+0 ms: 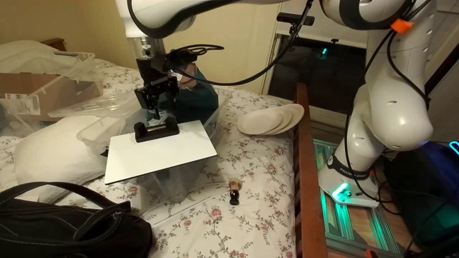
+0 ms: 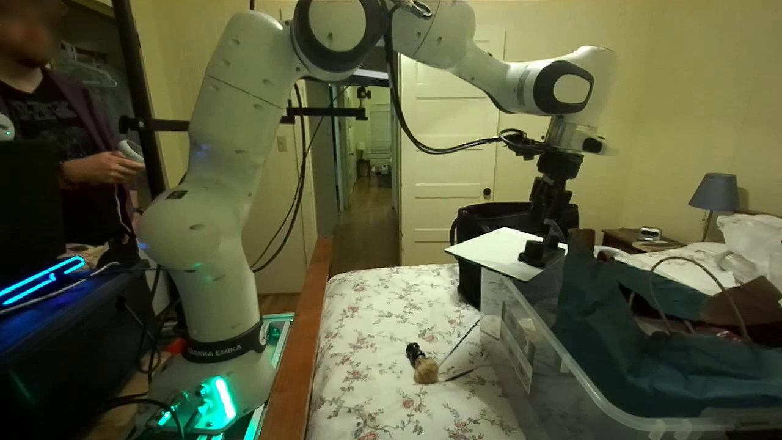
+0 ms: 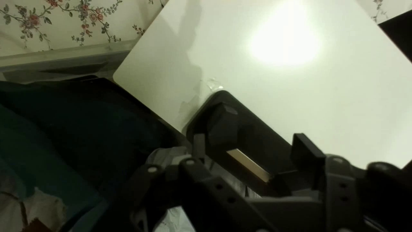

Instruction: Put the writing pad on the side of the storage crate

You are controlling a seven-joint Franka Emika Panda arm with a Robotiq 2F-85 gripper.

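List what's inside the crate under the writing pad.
A teal bag shows in the storage crate. The writing pad covers part of the opening; whatever lies beneath the bag is hidden.

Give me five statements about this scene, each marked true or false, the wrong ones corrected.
1. A dark teal bag sits inside the clear plastic rectangular storage crate. True.
2. The black gripper is at the black clip-like part of the flat white rectangular writing pad. True.
3. Its fingers are pressed together. False: they stand apart in the wrist view.
4. The black-handled shaving brush with pale bristles lies on the floral bedspread. True.
5. The pad lies wholly inside the crate. False: it overhangs one end.
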